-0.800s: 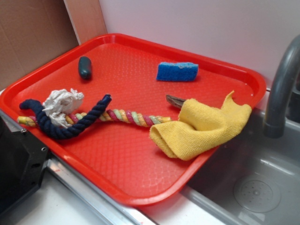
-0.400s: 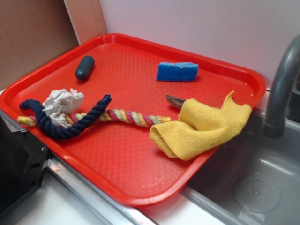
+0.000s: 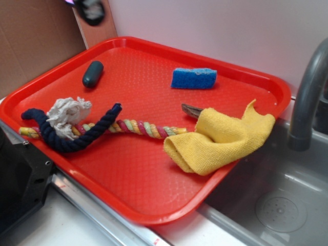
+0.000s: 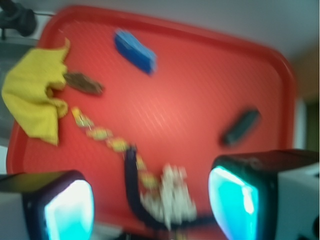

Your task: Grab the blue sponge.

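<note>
The blue sponge [image 3: 193, 78] lies flat near the back of the red tray [image 3: 138, 169], apart from everything else. In the wrist view the sponge [image 4: 135, 51] is far ahead at upper left on the tray [image 4: 200, 85]. My gripper [image 3: 92, 10] shows only as a dark blur at the top left, high above the tray's back left corner and well left of the sponge. Seen from the wrist, the gripper [image 4: 150, 210] is open, its jaws wide apart with nothing between them.
A dark green oval object [image 3: 93, 74] lies at the back left. A navy rope [image 3: 72, 141] crosses a multicoloured rope with a white frayed knot [image 3: 66, 115]. A yellow cloth [image 3: 220, 138] covers a brown object [image 3: 191, 110]. At right are a faucet [image 3: 307, 92] and a sink [image 3: 277, 200].
The dark green oval object has turned from upright to tilted. My gripper has come into the exterior view at the top left. The sponge has not moved.
</note>
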Robot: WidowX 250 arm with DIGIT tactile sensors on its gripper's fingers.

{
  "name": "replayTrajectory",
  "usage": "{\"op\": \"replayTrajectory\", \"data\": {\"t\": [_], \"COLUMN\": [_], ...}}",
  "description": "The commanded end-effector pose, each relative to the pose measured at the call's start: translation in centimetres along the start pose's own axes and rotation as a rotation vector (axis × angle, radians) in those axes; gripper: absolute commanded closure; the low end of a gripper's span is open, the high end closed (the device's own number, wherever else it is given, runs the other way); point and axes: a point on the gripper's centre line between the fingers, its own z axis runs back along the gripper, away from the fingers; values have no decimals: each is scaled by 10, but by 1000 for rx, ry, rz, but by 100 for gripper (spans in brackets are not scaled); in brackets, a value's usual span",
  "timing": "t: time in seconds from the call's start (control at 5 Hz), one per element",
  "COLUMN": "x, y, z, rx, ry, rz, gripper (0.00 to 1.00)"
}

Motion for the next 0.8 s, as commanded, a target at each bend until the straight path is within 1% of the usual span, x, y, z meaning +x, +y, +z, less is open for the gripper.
{"op": "replayTrajectory", "data": {"t": [0.0, 0.2, 0.4, 0.6], "x": [70, 87, 92, 97], "y": [12, 8, -3, 0], "z": [-54, -86, -118, -146], "rx": [19, 10, -53, -38], "ry": [-48, -61, -78, -106], "rz": [-158, -246, -320, -331], "gripper": [0, 0, 0, 0]}}
